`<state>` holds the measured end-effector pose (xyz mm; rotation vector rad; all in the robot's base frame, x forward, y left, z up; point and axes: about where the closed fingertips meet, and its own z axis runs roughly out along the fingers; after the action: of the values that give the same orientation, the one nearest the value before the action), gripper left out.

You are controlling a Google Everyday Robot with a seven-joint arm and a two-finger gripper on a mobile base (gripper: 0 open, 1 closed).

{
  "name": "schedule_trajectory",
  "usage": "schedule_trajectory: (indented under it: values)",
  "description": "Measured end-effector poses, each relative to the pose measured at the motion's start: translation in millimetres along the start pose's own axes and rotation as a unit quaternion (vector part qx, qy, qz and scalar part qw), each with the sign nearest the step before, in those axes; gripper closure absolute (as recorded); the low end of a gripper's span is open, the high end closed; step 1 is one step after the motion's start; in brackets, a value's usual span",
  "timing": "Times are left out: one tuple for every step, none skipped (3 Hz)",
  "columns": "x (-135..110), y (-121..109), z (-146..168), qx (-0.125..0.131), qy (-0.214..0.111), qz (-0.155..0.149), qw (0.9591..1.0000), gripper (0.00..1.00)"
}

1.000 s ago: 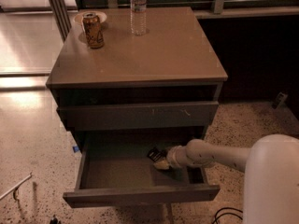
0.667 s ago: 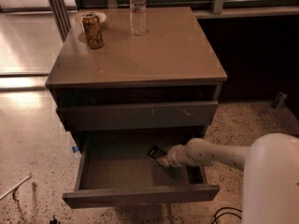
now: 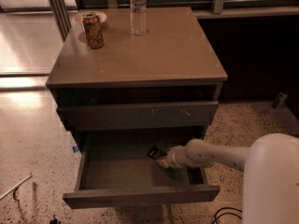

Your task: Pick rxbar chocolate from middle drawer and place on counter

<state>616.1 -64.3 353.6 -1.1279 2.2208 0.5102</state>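
Observation:
The middle drawer (image 3: 140, 196) is pulled open below the cabinet, and its dark inside is mostly bare. The rxbar chocolate (image 3: 154, 152), a small black bar, lies tilted near the back right of the drawer. My gripper (image 3: 163, 162) reaches in from the right on a pale arm, and its tip is right at the bar's lower right edge, touching it or almost so. The counter (image 3: 159, 50) is the tan top slab above.
An orange soda can (image 3: 93, 30) and a clear water bottle (image 3: 138, 10) stand at the back left of the counter, with a small white dish (image 3: 102, 16) behind the can. The closed upper drawer front (image 3: 140, 115) overhangs the open drawer. My white body (image 3: 273, 181) fills the lower right.

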Motion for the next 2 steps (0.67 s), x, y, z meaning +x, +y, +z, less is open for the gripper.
schedule_trajectory:
  values:
    - [-1.1,0.2,-1.3,0.000,0.000,0.000,1.0000,1.00]
    - [-8.5,16.9,-22.7,-0.009,0.007,-0.054,0.9985,1.00]
